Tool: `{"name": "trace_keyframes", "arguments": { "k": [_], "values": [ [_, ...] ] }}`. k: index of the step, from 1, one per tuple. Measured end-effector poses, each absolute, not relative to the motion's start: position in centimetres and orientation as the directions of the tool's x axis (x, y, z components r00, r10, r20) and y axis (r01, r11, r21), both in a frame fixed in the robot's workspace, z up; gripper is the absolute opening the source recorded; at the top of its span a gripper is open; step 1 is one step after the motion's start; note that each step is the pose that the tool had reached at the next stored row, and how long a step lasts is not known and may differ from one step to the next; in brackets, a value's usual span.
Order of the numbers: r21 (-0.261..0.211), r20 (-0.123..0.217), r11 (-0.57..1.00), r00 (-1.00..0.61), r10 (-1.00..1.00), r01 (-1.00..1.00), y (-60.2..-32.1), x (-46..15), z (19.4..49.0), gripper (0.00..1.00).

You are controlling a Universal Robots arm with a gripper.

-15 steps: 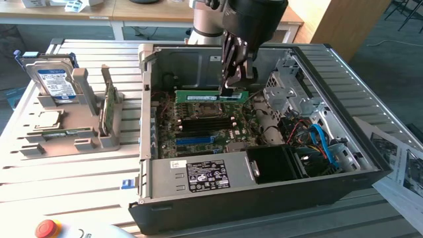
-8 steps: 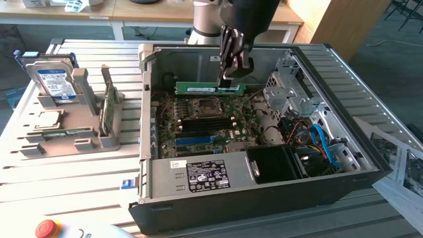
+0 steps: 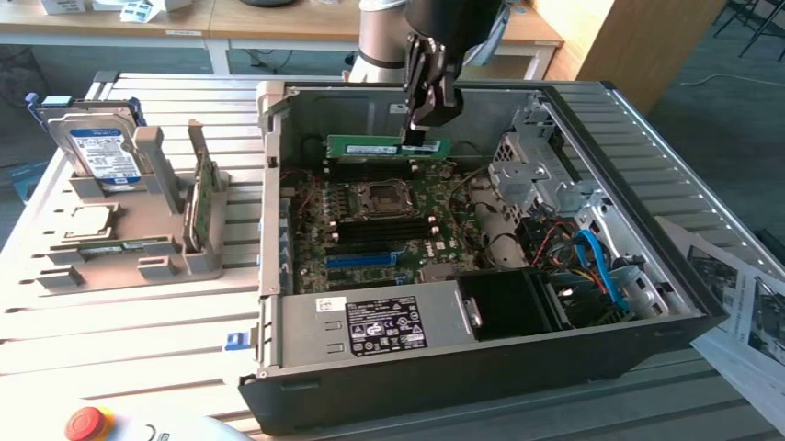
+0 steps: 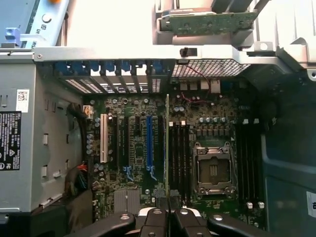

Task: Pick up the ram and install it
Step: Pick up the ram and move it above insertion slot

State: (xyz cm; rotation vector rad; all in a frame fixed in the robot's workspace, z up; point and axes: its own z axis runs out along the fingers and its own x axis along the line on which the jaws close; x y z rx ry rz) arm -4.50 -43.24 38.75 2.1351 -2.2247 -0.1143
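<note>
Gripper point(image 3: 421, 140) is pinched narrow on the ram point(image 3: 366, 147), gripping its top edge so the contact edge hangs free to go down. The stick is held level & on edge above the open PC case point(image 3: 491, 367), over the board point(image 3: 368, 241), apart from it.

Wrist view has the ram point(image 4: 167, 148) as a thin line running out from the fingertips point(image 4: 159, 215), parallel w/ the black memory slots point(image 4: 180, 158) beside the empty chip socket point(image 4: 213, 168). That's prob. why it's turned this way. Can't tell if it's right over a slot or just beside one.

Parts rack point(image 3: 184, 230) sits outside on the exterior view's left.
</note>
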Motion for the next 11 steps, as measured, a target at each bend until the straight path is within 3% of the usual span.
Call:
{"name": "trace_keyframes", "arguments": {
  "k": [11],
  "values": [
    [0.092, -0.008, 0.041, -0.042, -0.999, -0.995, -40.6, -4.3, 38.6, 0.12]
  ]
}}
